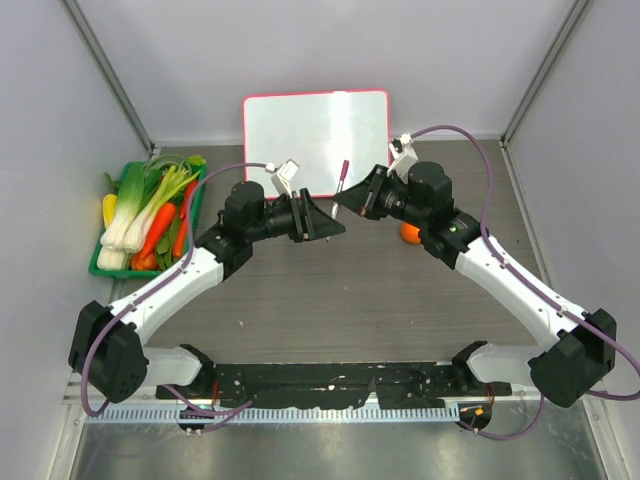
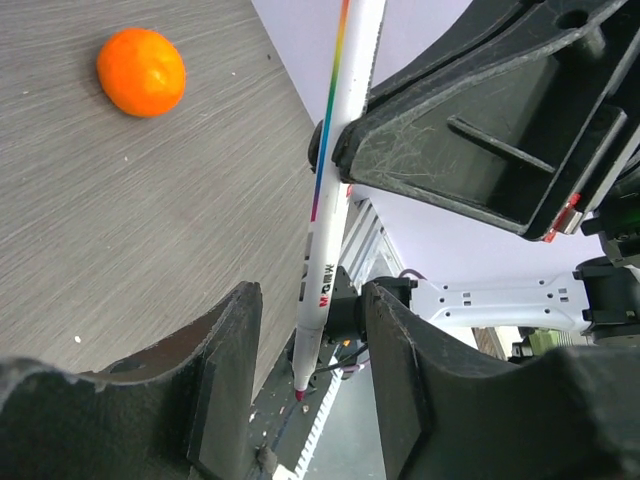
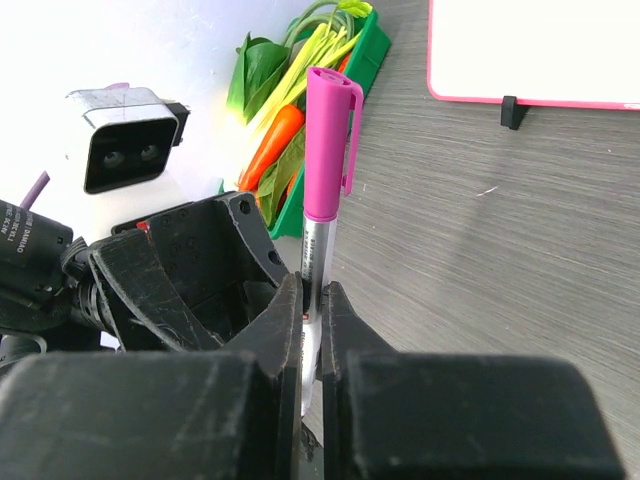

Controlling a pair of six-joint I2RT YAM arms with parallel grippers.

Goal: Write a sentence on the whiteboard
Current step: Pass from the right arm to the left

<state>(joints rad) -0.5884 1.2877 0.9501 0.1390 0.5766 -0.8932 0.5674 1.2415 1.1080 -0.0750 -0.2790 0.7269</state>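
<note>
The whiteboard (image 1: 315, 140), white with a pink-red frame, sits at the back of the table; its lower edge and a black foot show in the right wrist view (image 3: 530, 50). My right gripper (image 1: 347, 200) (image 3: 312, 290) is shut on a silver marker pen (image 1: 342, 178) (image 3: 322, 230), which it holds upright above the table, magenta cap end up. My left gripper (image 1: 333, 222) (image 2: 310, 295) faces it. Its jaws stand apart on either side of the pen's lower end (image 2: 325, 230), with a gap on each side. The bare red tip points down.
A mandarin orange (image 1: 410, 233) (image 2: 141, 71) lies on the table under the right arm. A green basket (image 1: 100, 265) (image 3: 375, 40) of leeks, carrots and greens stands at the left edge. Grey walls close in both sides.
</note>
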